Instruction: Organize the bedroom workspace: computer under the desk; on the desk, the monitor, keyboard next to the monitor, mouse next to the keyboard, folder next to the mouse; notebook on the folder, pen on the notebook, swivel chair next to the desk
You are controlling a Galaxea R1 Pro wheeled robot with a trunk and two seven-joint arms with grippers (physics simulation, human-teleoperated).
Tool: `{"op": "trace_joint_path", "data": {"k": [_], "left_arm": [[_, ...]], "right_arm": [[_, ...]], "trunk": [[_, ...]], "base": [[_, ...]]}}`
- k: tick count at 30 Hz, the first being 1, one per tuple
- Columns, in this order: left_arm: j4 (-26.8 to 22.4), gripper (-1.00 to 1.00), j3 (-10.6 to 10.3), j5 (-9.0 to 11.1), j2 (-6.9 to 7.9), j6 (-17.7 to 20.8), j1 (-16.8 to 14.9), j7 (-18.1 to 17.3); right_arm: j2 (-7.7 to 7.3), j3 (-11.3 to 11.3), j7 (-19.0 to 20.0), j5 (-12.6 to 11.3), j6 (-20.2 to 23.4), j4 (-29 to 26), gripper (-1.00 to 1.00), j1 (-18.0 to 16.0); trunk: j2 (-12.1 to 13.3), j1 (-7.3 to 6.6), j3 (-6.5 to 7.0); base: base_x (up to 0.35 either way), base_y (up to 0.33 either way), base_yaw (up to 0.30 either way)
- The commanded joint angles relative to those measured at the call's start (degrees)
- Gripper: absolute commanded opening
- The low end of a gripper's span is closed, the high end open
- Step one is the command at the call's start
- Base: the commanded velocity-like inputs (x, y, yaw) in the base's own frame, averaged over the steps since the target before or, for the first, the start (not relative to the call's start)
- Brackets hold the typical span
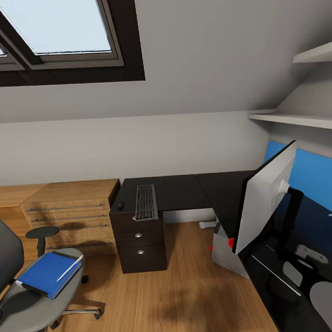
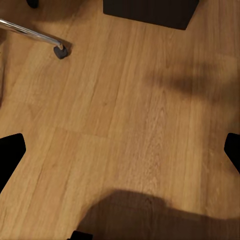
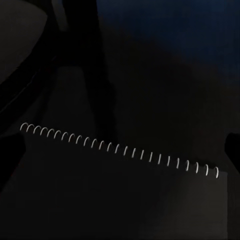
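On the left, the chair [image 1: 26, 295] carries the folder [image 1: 47, 273] and pen [image 1: 70, 267]. We should roll close and grip the folder flat. The keyboard [image 1: 145, 202] lies on the desk [image 1: 187, 191], the monitor [image 1: 265, 199] at right. Both claws are open and empty. The floor [image 2: 125, 125] is wood under a sloped wall.

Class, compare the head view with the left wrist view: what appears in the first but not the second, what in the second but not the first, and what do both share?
Head view alone: the blue folder with the pen on the swivel chair, the keyboard on the desk, the monitor, and the computer. Left wrist view alone: the left gripper's dark fingertips at the picture's edges, wide apart. Both: the wooden floor, a chrome chair leg with its castor, and the black drawer unit.
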Motion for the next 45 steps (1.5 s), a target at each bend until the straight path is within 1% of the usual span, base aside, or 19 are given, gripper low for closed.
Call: {"op": "trace_joint_path", "data": {"k": [1,2,5,13,14,19,25,28,33,39,41,45], "left_arm": [[-0.05,1.00,0.02,0.37,-0.02,-0.11,0.01,-0.03],[-0.07,1.00,0.02,0.39,-0.02,-0.13,0.01,-0.07],[-0.06,1.00,0.02,0.36,-0.02,-0.14,0.01,-0.08],[0.02,1.00,0.00,0.35,0.06,-0.13,0.01,-0.08],[0.02,1.00,0.01,0.35,0.06,-0.08,0.01,-0.08],[0.02,1.00,0.02,0.26,0.05,-0.06,0.01,-0.08],[0.02,1.00,-0.04,0.18,0.05,-0.05,0.01,-0.08],[0.02,1.00,-0.06,0.17,0.06,0.00,0.01,-0.08],[0.02,1.00,0.00,0.22,0.06,0.03,0.01,0.02],[0.02,1.00,0.20,0.41,0.02,-0.03,0.01,0.34],[0.02,1.00,0.18,0.42,-0.02,0.01,0.01,0.48],[0.02,1.00,0.10,0.41,-0.58,0.38,0.01,0.59]], "right_arm": [[0.04,-0.77,0.07,-0.15,-0.26,-0.02,1.00,-0.03],[-0.03,-4.81,0.07,-0.12,-0.29,-0.97,1.00,0.00],[-0.07,-5.59,0.06,-0.05,-0.33,-1.18,1.00,0.01],[0.03,-5.87,0.20,-0.02,-0.75,-1.24,1.00,0.05],[0.10,-5.87,0.25,-0.02,-1.68,-1.28,1.00,0.05],[-0.01,-5.88,0.08,0.00,-3.53,-1.18,1.00,0.05],[-0.10,-5.96,0.06,0.06,-3.71,-1.10,1.00,0.05],[-0.69,-5.96,0.04,0.06,-4.18,-0.97,1.00,0.05],[-1.24,-5.96,-0.01,0.06,-4.27,-0.91,1.00,0.05],[-2.08,-5.85,-0.02,0.13,-4.07,-0.85,1.00,0.05],[-2.76,-5.81,-0.04,0.19,-3.95,-0.79,1.00,0.05],[-3.44,-5.79,-0.10,0.23,-3.60,-0.76,1.00,0.05]], "trunk": [[-0.04,0.00,-0.06],[-0.04,0.00,-0.06],[-0.04,0.00,-0.06],[-0.04,0.00,-0.06],[-0.04,0.00,-0.06],[-0.04,0.00,-0.06],[-0.04,0.00,-0.06],[-0.04,0.00,-0.06],[-0.04,0.00,-0.06],[-0.04,0.00,-0.06],[-0.04,0.00,-0.06],[-0.04,0.00,-0.06]], "base": [[0.000,0.000,0.000],[0.000,0.000,0.000],[0.000,0.000,0.000],[0.000,0.000,-0.108],[0.013,0.000,-0.005],[0.185,0.000,-0.001],[0.111,0.000,0.000],[0.092,-0.029,0.000],[0.166,-0.078,0.000],[0.031,-0.016,0.000],[0.005,-0.003,0.000],[0.001,0.000,0.000]]}}
